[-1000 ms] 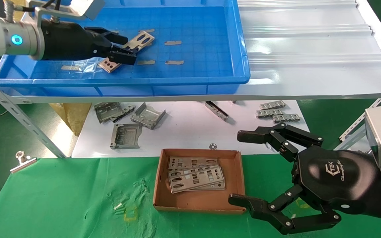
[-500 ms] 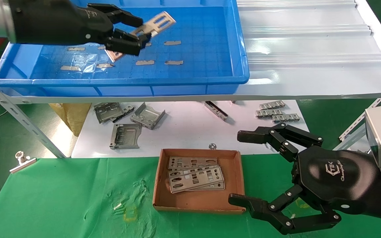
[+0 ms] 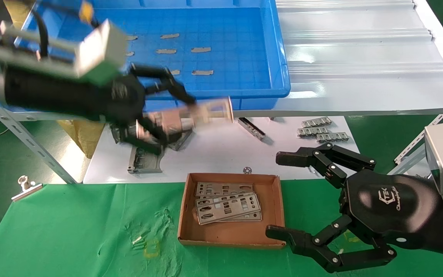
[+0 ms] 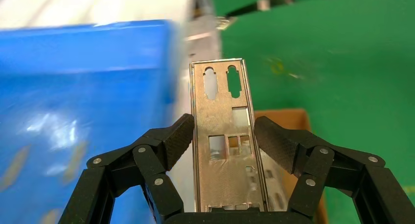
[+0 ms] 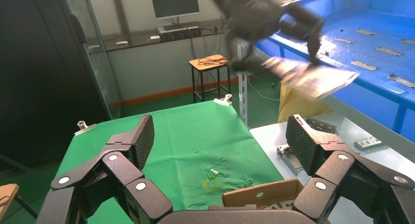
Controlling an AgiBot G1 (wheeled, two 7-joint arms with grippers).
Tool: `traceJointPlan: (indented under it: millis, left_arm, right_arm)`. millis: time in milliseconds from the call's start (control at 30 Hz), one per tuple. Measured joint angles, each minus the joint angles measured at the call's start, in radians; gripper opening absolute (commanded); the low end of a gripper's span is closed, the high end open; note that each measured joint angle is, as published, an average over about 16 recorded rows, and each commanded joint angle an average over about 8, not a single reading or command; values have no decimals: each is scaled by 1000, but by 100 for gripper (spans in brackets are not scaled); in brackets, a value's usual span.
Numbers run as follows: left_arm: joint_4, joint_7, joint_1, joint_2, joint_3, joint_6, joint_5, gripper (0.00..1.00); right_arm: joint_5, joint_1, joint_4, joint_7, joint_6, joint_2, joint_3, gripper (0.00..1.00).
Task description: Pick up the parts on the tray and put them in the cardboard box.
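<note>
Our left hand (image 3: 167, 115) grips one plate (image 3: 202, 114) by its long edges, in the air just past the tray (image 3: 267, 57). The cardboard box (image 3: 277, 207) lies nearer us and rightward, and the plate's long axis points right. Our right hand (image 3: 283, 196) idles spread open beside the box.

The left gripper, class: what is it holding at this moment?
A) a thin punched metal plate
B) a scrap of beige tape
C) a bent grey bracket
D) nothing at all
A: the left gripper is shut on a thin silver plate with rectangular and round cut-outs, its fingers pressing the long edges, carried in the air off the blue tray.
</note>
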Motion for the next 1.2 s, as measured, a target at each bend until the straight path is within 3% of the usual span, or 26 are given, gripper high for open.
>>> traceJointPlan:
  millis: [267, 667, 700, 933, 967, 1200]
  left_arm:
    - [-126, 53, 140, 9, 136, -58, -83, 0]
    - [164, 166, 260, 206, 209, -200, -41, 0]
    - [188, 174, 266, 220, 212, -209, -38, 4]
    - [297, 228, 287, 284, 218, -263, -30, 90]
    - [305, 234, 289, 289, 219, -269, -30, 99]
    - [325, 253, 298, 306, 220, -320, -38, 100]
  right_arm:
    - [0, 0, 0, 0, 0, 0, 0, 100]
    - [0, 0, 0, 0, 0, 0, 0, 100]
    - [0, 0, 0, 0, 0, 0, 0, 100]
    - [0, 0, 0, 0, 0, 0, 0, 100]
    - [0, 0, 0, 0, 0, 0, 0, 100]
    - [0, 0, 0, 0, 0, 0, 0, 100]
